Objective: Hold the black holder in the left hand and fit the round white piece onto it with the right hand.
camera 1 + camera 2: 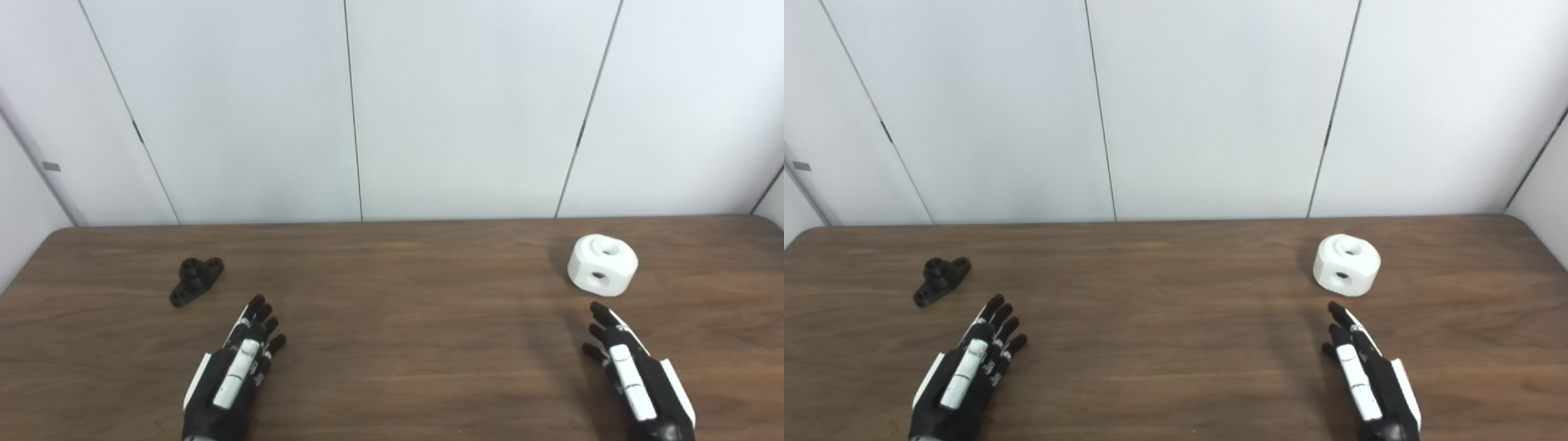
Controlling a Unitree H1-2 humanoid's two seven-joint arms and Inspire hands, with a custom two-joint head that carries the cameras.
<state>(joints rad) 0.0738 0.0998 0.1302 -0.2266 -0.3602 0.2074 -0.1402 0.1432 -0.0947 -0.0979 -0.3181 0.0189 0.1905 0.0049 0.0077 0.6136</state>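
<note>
Resting low over the brown wooden table, the robot's black-and-white left hand holds nothing, and its fingers lie out straight, a little apart, pointing up and away. The black-and-white right hand on the other side is the same: nothing in it, fingers stretched out and a little spread. Just past the left fingertips, and off to their left, sits the small black plastic holder, lying flat on the table and not touched by anything. It has a long flat base with round ends and a short round post sticking up in the middle. It looks hard and light, so it should not bend or squash. It is small, though, and could slide on the smooth wood when pushed. A good place to pinch it looks like the two long sides of the flat base, so the post stays free on top. Just past the right fingertips sits the chunky round white plastic piece, also alone on the table. It has a hole on top and one in its side. It looks hard, smooth and maybe a bit slippery, but fat enough to wrap the fingers around its sides. Nothing is picked up yet. Behind the table stands a plain white panelled wall.
</note>
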